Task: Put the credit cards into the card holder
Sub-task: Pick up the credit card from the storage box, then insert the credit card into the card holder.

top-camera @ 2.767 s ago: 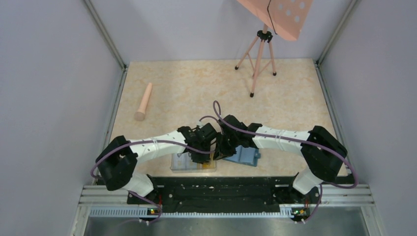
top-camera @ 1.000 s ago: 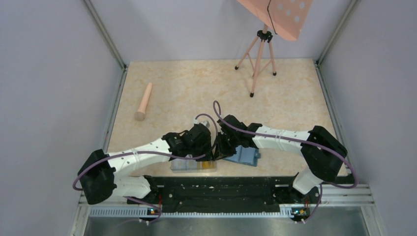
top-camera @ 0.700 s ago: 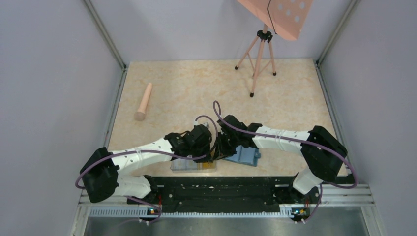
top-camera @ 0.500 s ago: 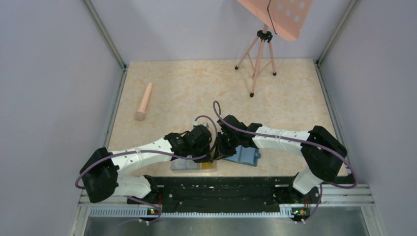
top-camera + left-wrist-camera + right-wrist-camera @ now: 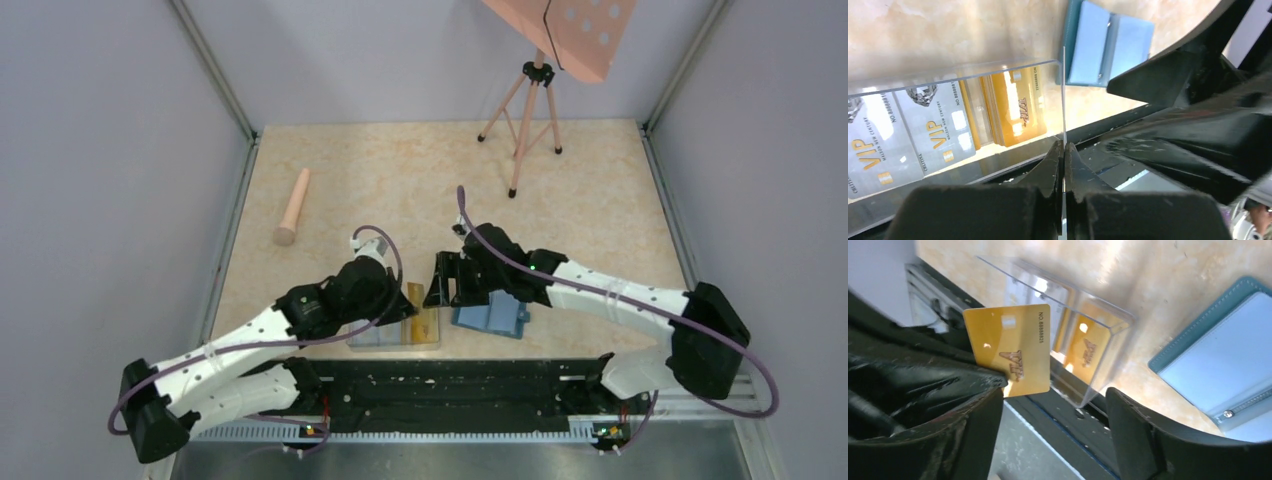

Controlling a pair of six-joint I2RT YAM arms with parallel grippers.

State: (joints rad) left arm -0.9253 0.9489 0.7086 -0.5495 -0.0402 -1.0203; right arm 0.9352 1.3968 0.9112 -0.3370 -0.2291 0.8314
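Your left end effector (image 5: 1063,155) is clamped shut on one thin yellow-gold credit card (image 5: 1013,355). It holds the card by a lower corner, upright and clear of the worktop. In the left wrist view the card shows only as a thin edge between the closed fingers.

Your right end effector (image 5: 1053,405) stands with its fingers (image 5: 1133,440) well apart and grips nothing. The raised card lies just ahead of that gap, not inside it.

The small teal-blue wallet-style card holder (image 5: 492,317) lies opened flat on the beige marbled worktop (image 5: 400,180), just to the right of the clear plastic rectangular box (image 5: 973,70). Its pale blue inner pockets face up. I can see no card in any pocket, though the right arm covers part of it from above.

The box has more cards in it: a stack of gold ones (image 5: 1015,107) and at least two silver-white VIP cards (image 5: 898,135) beside them.

So you are near the start, by my reading. One card is out of the box and in the air, and none is shown seated. What is left is to get this card into a pocket, probably with the right end effector helping. Then the same goes for each card in the box.
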